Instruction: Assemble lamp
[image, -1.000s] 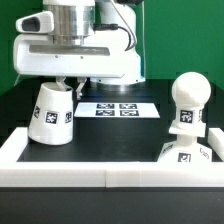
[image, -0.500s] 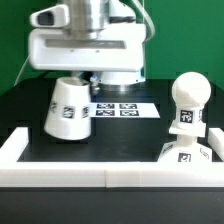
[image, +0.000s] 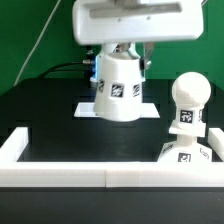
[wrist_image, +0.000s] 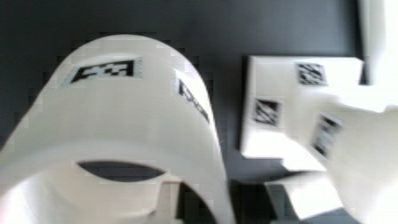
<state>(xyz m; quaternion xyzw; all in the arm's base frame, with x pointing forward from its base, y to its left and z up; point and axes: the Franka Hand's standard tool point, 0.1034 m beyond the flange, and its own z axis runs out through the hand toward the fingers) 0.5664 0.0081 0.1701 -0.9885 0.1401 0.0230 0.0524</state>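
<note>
The white cone shade (image: 120, 88) hangs lifted off the table in the middle of the exterior view, tilted a little, tags on its side. My gripper (image: 121, 47) is above it, shut on its upper rim. In the wrist view the shade (wrist_image: 125, 120) fills much of the left half of the picture, and my gripper (wrist_image: 199, 205) holds its wall between the jaws. The rounded bulb (image: 188, 95) stands upright on the angular base (image: 185, 152) at the exterior view's right, apart from the shade. White tagged parts (wrist_image: 334, 125) show beside the shade in the wrist view, too blurred to name.
The marker board (image: 88, 108) lies on the black table behind and below the shade, mostly hidden. A low white wall (image: 70, 172) borders the front and left (image: 14, 146) of the work area. The robot's white body fills the top.
My gripper has carried the shade up and toward the exterior view's right, from the left side to the middle, nearer the bulb. The bulb and base have not moved.
</note>
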